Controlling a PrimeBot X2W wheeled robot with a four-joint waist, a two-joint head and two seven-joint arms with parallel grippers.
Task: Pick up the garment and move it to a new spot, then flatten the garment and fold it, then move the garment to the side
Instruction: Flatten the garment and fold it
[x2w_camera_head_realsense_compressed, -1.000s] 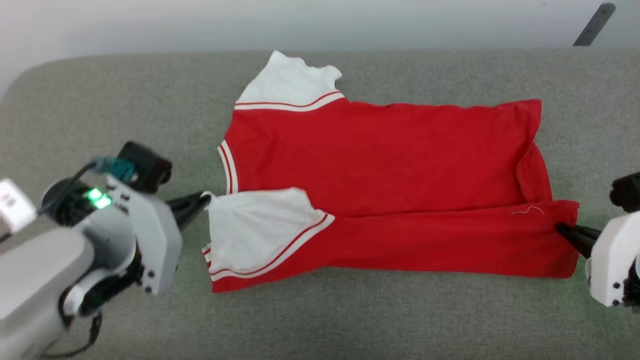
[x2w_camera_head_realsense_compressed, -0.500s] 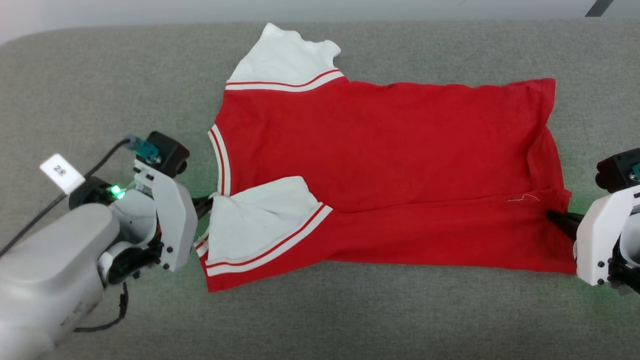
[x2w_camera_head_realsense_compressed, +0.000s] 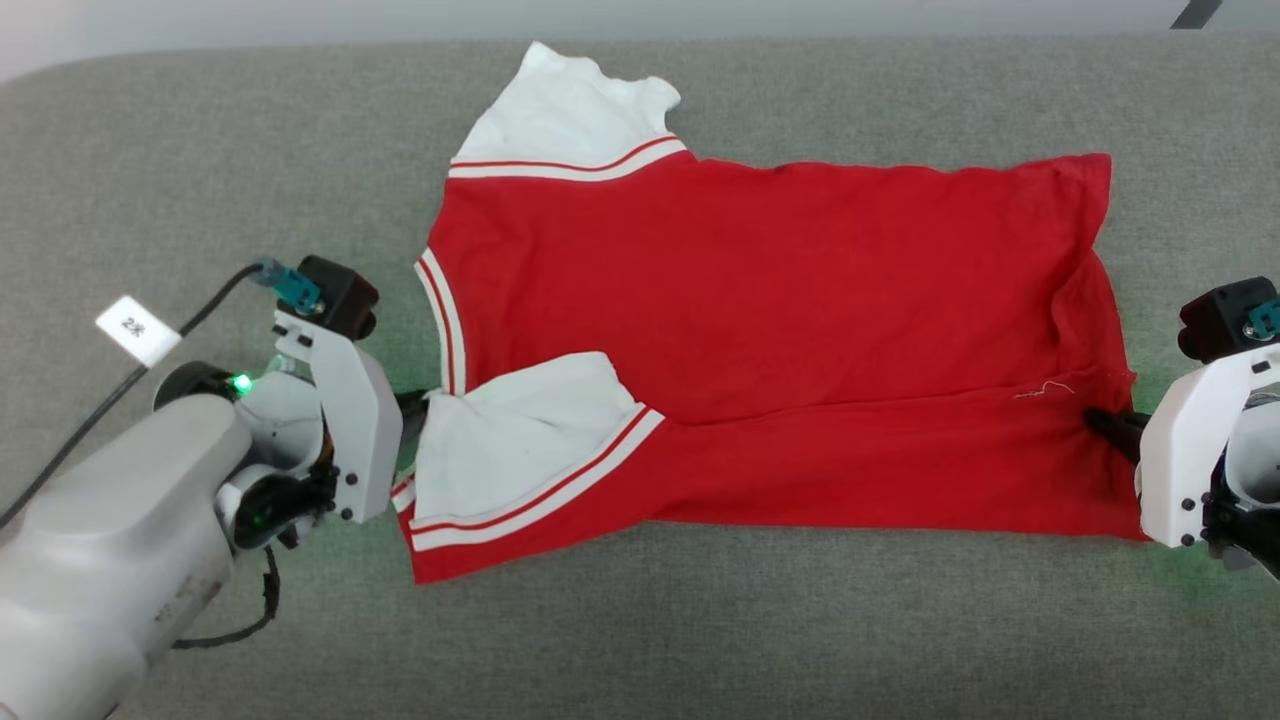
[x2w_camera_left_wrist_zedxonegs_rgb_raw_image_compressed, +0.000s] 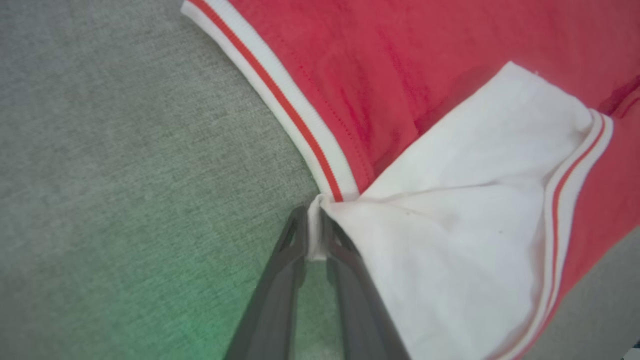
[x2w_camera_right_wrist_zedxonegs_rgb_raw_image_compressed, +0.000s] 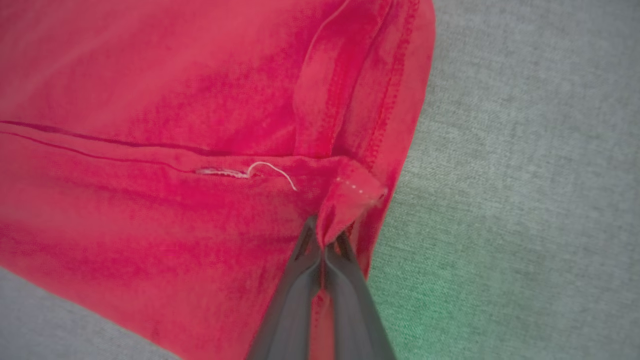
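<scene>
Left gripper (x2w_camera_left_wrist_zedxonegs_rgb_raw_image_compressed: 314, 226): the jaws stand barely parted with the edge of the white sleeve (x2w_camera_left_wrist_zedxonegs_rgb_raw_image_compressed: 450, 200) between the tips; you cannot tell whether they clamp it or merely bracket it. Right gripper (x2w_camera_right_wrist_zedxonegs_rgb_raw_image_compressed: 326, 232): the jaws are closed tight on a pinched-up hem corner (x2w_camera_right_wrist_zedxonegs_rgb_raw_image_compressed: 355, 195). A loose thread (x2w_camera_right_wrist_zedxonegs_rgb_raw_image_compressed: 272, 170) lies just ahead of those tips. The striped collar trim (x2w_camera_left_wrist_zedxonegs_rgb_raw_image_compressed: 290, 110) runs up and away from the left tips. Between the two grippers the garment (x2w_camera_head_realsense_compressed: 760, 300) lies flat on the grey cushion (x2w_camera_head_realsense_compressed: 200, 150), its near edge folded over the body. Judged risks: if you back the left arm off while the sleeve is caught, the cloth follows and the fold opens. Release only one end and a pull from the other skews the flap. Opening the right jaws could snag the thread or hem.
</scene>
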